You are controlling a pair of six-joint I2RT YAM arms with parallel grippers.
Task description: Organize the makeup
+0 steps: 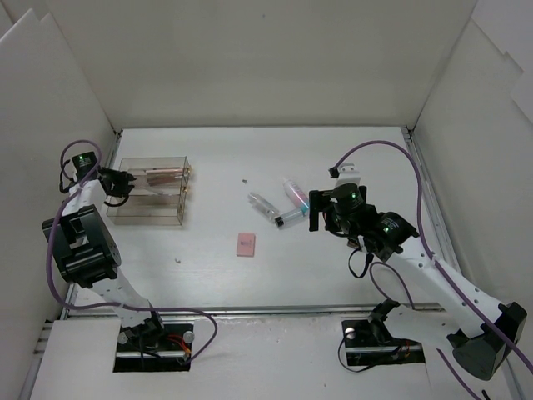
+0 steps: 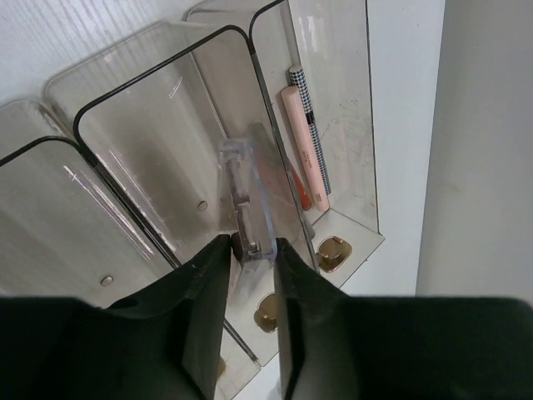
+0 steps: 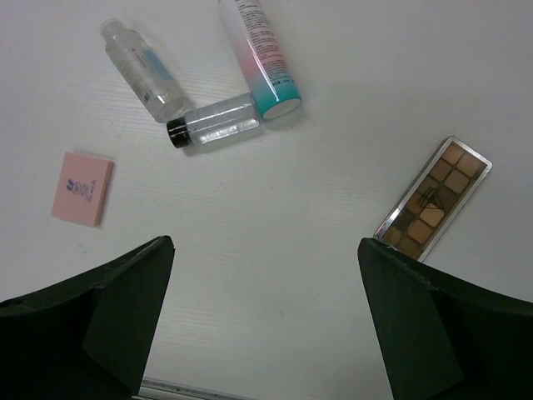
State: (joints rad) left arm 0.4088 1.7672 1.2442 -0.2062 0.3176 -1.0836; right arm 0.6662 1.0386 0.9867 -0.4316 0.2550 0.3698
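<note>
My left gripper (image 2: pixel 252 243) is opening around the end of a clear-cased eyeshadow palette (image 2: pixel 250 187). The palette stands on edge in a slot of the clear compartmented box (image 2: pixel 150 142). Thin pink and checked sticks (image 2: pixel 301 142) lie in the neighbouring slot. In the top view the left gripper (image 1: pixel 125 185) is at the box's (image 1: pixel 150 217) left end. My right gripper (image 3: pixel 265 243) hangs open over bare table. Ahead of it lie a pink square compact (image 3: pixel 82 187), two clear bottles (image 3: pixel 143 70) (image 3: pixel 212 122) and a pink-and-blue tube (image 3: pixel 258 54). A brown eyeshadow palette (image 3: pixel 433 198) lies to its right.
White walls enclose the table on three sides, and the left wall is close to the box. Two small specks (image 1: pixel 243 178) (image 1: pixel 178 261) lie on the white surface. A metal rail (image 1: pixel 250 310) runs along the near edge. The compact (image 1: pixel 246 244) lies between the two arms.
</note>
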